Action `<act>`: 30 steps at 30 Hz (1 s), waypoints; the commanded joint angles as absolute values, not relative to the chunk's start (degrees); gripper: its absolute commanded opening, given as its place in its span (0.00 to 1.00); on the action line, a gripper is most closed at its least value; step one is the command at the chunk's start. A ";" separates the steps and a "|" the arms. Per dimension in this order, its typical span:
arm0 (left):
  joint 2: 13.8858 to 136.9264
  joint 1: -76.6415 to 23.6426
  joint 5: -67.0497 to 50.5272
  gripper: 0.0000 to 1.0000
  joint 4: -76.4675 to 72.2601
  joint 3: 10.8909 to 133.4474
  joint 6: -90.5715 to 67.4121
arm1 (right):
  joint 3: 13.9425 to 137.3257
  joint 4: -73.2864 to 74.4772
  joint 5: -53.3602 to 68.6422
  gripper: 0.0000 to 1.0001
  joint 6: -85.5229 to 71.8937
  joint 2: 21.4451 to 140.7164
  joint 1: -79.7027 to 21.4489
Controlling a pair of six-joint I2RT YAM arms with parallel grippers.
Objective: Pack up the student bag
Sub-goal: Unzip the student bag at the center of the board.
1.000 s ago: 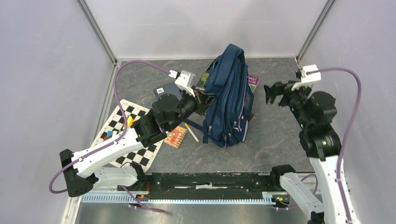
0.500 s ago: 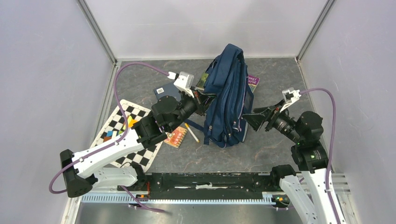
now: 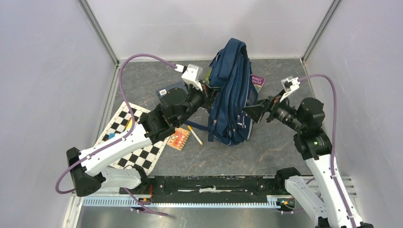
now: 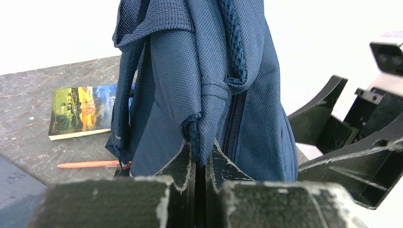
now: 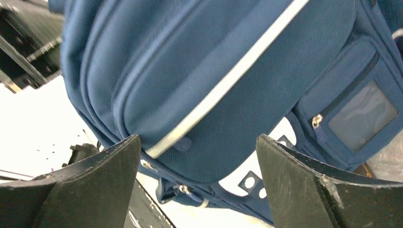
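Table (image 3: pixel 285 152): grey, stone-patterned, and carries everything named here.

Student bag (image 3: pixel 233 95): stands upright, a little toward the far edge from the middle of the table. From the right wrist its front shows a grey stripe and a zipped pocket.

Checkerboard mat (image 3: pixel 116 124): lies flat by the left edge, partly under the left arm.

Left gripper (image 4: pixel 199 152): jaws pressed together on a fold of the bag's fabric beside a zip, on the bag's left side. It seems to be holding the bag up.

Right gripper (image 3: pixel 252 111): jaws wide apart and level with the bag's front panel, one finger to each side of it. Contact cannot be told.

Purple book (image 3: pixel 257 81): on the table just right of the bag, toward the far edge.

Dark notebook (image 3: pixel 166 90): left of the bag, largely hidden by the left arm.

Small orange notebook: near the mat's right corner.

Marker (image 3: pixel 194 135): just beside the orange notebook, short of the bag.

Progress: early, by my reading. The loose things all lie outside, no compartment looks opened, and the bag is only being steadied. Opening, loading and closing remain.
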State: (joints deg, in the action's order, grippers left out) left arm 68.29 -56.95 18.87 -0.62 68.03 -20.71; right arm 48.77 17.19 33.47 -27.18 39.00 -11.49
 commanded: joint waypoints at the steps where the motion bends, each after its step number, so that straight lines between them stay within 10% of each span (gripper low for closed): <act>1: 69.53 -56.05 22.07 0.02 -5.51 73.76 -16.72 | 54.60 8.66 31.44 0.97 -29.87 43.14 -11.80; 15: 70.47 -56.03 20.06 0.02 -4.04 74.24 -14.61 | 63.78 7.51 22.13 0.97 -28.64 56.94 -18.56; 18: 70.64 -56.06 18.67 0.02 -5.91 74.19 -13.10 | 66.08 11.74 15.72 0.78 -24.20 60.02 -22.43; 24: 70.97 -56.07 11.24 0.02 -8.57 78.76 -6.57 | 75.32 12.48 10.29 0.01 -21.40 63.34 -24.24; 30: 69.90 -56.03 5.78 0.02 -5.48 86.51 -4.14 | 92.78 13.80 9.15 0.00 -19.91 69.54 -26.02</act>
